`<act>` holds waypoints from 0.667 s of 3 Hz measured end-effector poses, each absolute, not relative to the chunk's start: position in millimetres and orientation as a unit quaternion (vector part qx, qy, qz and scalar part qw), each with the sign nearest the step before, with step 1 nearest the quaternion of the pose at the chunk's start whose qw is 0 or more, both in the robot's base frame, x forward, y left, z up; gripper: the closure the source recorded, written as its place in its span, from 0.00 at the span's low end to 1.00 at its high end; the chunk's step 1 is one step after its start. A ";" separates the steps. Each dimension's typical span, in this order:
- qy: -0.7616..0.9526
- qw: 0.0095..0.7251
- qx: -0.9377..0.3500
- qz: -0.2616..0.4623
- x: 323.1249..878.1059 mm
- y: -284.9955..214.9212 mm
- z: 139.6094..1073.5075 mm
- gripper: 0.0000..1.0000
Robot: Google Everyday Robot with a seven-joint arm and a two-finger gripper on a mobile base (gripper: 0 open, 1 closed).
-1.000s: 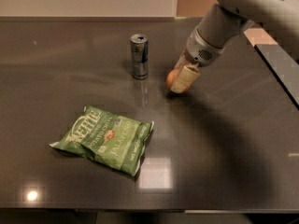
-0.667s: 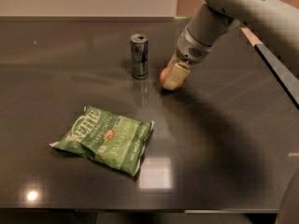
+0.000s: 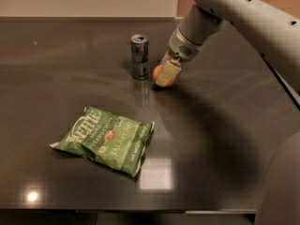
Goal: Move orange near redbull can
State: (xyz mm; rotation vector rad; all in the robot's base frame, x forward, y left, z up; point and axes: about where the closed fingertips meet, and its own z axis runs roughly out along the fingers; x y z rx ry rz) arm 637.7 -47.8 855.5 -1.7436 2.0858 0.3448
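The redbull can [image 3: 139, 56] stands upright on the dark table at the upper middle of the camera view. The orange [image 3: 158, 73] sits on the table just right of the can, a small gap apart, and is partly hidden by a fingertip. My gripper [image 3: 165, 75] comes down from the upper right on a grey arm and is opening around the orange, with one cream finger [image 3: 168, 72] in front of it.
A green jalapeño chip bag [image 3: 105, 139] lies flat on the table to the front left of the can. The table's front edge runs along the bottom. My arm's grey body fills the right side of the view.
My gripper has carried the orange to the left across the table, from well right of the can to just beside it.
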 end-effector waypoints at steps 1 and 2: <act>0.743 0.200 -0.625 0.129 644.3 -39.5 851.4 0.58; 0.739 0.197 -0.630 0.136 648.0 -35.8 847.2 0.35</act>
